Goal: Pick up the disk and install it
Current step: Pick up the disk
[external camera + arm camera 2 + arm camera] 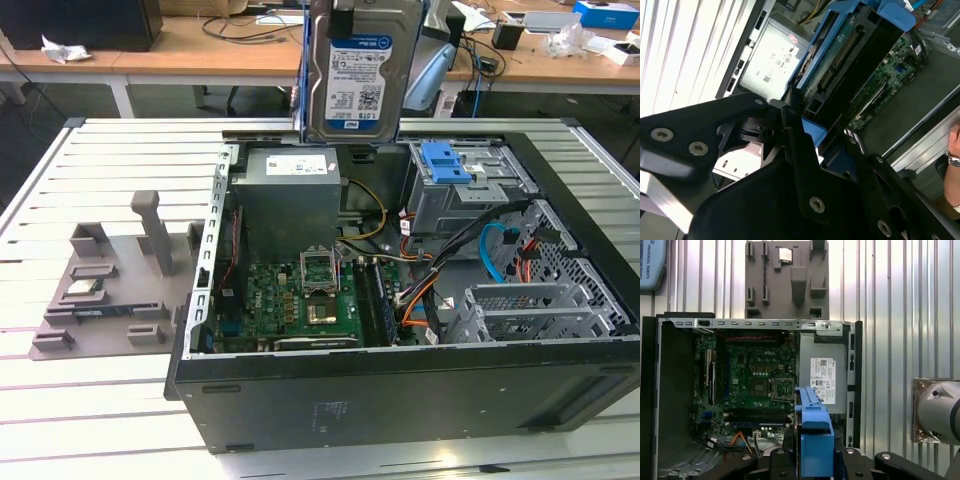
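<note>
Disk (362,75) is hanging upright in the air above the open computer case (400,400), its label facing the exterior camera. The gripper (815,139) is pinching it by the blue bracket, black fingers (794,145) pressing in on either side. In the exterior view the grey power supply (290,195) is sitting just below the disk, and the blue-topped drive cage (450,165) is waiting lower down towards the exterior view's right. The green circuit board (300,300) is lying flat in the case. A grey parts tray (110,290) is resting on the slatted table (60,400), beside the case on the exterior view's left.
</note>
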Motion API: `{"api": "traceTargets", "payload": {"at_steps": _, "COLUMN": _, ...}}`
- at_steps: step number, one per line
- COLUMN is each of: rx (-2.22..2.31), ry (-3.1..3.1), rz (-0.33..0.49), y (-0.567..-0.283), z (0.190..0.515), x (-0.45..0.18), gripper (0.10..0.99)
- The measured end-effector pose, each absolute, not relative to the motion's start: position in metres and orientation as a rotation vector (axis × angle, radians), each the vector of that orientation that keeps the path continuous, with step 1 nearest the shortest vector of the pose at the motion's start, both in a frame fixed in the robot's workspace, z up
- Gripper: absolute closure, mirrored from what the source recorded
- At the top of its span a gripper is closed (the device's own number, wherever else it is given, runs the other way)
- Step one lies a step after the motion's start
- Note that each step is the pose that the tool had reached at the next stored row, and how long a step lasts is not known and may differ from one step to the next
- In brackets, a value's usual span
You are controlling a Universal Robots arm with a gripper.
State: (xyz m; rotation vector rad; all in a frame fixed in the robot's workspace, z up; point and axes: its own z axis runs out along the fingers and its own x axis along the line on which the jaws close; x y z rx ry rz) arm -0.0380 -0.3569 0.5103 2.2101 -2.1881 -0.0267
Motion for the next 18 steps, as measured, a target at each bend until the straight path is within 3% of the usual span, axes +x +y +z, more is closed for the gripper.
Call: {"api": "traceTargets", "payload": {"at_steps": 18, "rx": 2.209, "ry": -2.187, "rz": -0.029, "y": -0.391, "z": 0.51, "x": -0.023, "gripper": 0.718}}
